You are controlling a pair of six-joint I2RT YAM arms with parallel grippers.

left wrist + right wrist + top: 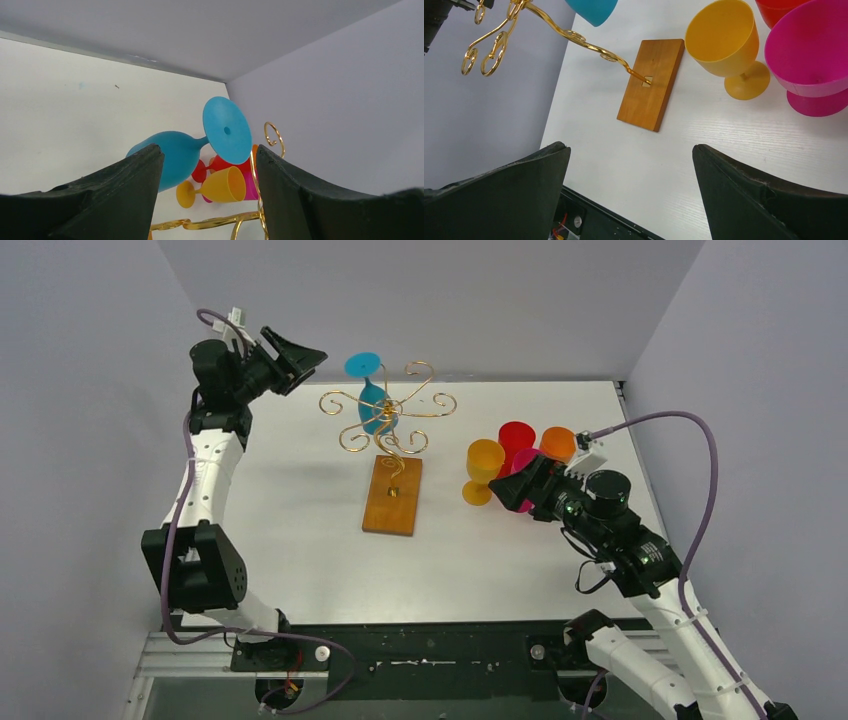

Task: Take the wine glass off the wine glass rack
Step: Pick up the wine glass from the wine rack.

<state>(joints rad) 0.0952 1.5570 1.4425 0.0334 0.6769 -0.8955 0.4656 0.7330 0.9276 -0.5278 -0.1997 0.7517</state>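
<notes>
One blue glass [372,398] hangs tilted, foot up, on the rack [392,495], its stem seemingly caught in the wire. Your left pincer [303,356] is near it, jaws apart and empty, aimed to grasp. Your right pincer [522,478] gapes empty beside four loose glasses [484,462].

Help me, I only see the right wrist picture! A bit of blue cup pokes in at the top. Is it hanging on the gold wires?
Observer: Yes. The blue wine glass hangs in the wine glass rack, bowl down, round foot above the wires.
Operator: Where's the other arm?
Observer: The left tool is up at the rack's left, open, not touching the glass.
Operator: Any cups I'm missing?
Observer: An orange glass stands to the right of the red glass.
</notes>
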